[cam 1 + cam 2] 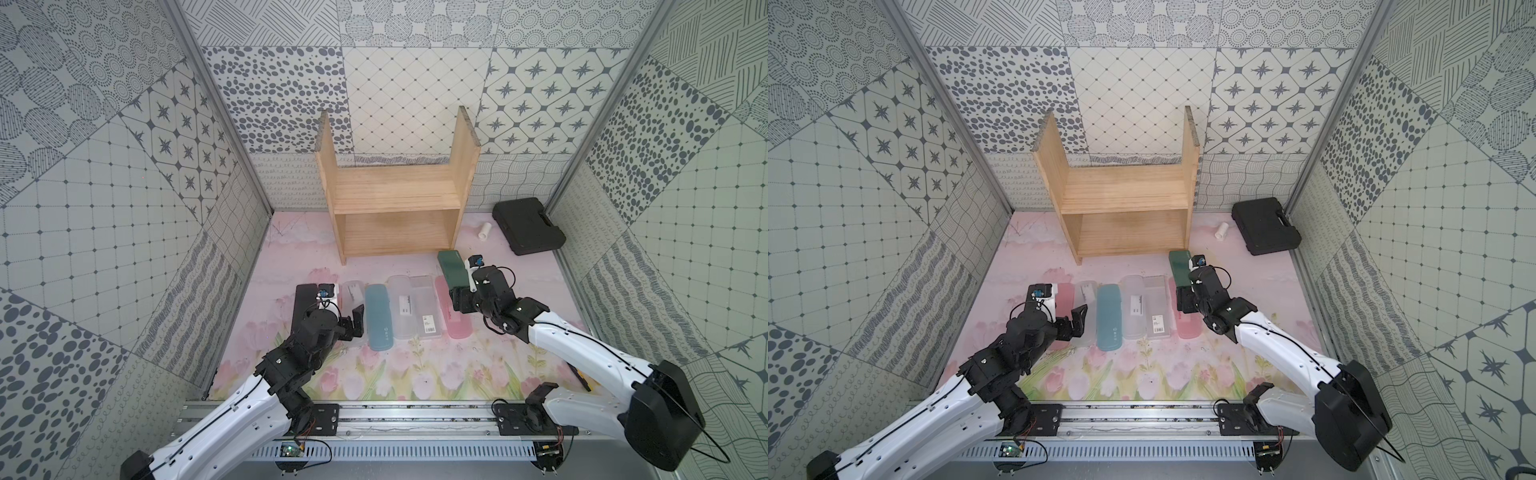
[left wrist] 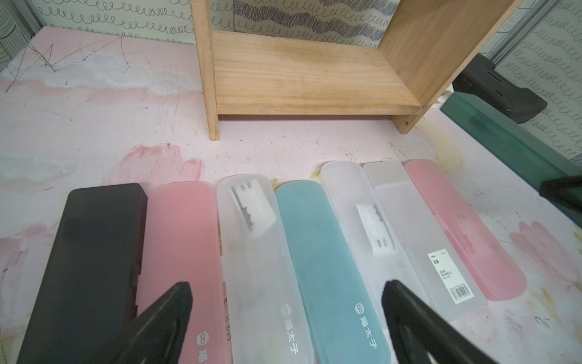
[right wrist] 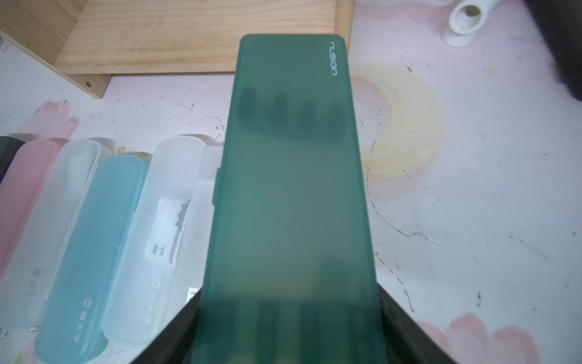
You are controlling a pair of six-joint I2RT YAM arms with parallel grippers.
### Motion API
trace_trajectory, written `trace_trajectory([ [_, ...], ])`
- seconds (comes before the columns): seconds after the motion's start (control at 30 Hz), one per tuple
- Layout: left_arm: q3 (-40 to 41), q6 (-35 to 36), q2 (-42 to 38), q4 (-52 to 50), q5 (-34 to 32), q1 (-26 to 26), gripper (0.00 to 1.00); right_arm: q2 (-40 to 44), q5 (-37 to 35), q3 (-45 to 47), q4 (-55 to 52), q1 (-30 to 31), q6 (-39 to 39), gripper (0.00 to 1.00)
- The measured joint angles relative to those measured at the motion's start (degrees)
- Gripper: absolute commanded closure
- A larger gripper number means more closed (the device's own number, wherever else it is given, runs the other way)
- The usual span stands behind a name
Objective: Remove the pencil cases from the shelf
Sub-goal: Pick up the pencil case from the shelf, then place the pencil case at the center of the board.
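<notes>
The flower-printed table (image 1: 415, 374) carries the pine shelf (image 1: 397, 195) at its back. In front, seven pencil cases lie side by side: black case (image 2: 94, 252), pink case (image 2: 182, 236), frosted case (image 2: 248, 252), blue case (image 2: 318, 252), rounded clear case (image 2: 352, 195), labelled clear case (image 2: 419, 236), second pink case (image 2: 466, 227). A black tool case (image 1: 528, 226) sits near the right wall, with a white cylinder (image 1: 484, 231) between it and the shelf.

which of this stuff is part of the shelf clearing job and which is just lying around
Job: shelf; dark green pencil case, held by the right gripper; row of seven pencil cases, already off the shelf.
Lying about: black tool case; white cylinder.
</notes>
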State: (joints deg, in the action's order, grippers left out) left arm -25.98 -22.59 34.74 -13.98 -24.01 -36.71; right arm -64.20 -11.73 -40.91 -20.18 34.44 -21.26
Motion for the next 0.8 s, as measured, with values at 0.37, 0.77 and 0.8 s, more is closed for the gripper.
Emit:
trace_trajectory([
  [0.37,0.0,0.0,-0.4,-0.4,0.0,0.0,0.01,3.9,-1.9,4.7,-5.8,-2.8,-1.1,0.31],
  [0.77,0.0,0.0,-1.1,-0.4,-0.1,0.0,0.01,-5.5,-0.4,4.3,-5.8,-9.4,-3.1,0.3],
  [0.8,0.0,0.0,-1.1,-0.4,0.0,0.0,0.01,-5.9,-0.4,4.2,-5.6,-9.4,-3.3,0.29],
])
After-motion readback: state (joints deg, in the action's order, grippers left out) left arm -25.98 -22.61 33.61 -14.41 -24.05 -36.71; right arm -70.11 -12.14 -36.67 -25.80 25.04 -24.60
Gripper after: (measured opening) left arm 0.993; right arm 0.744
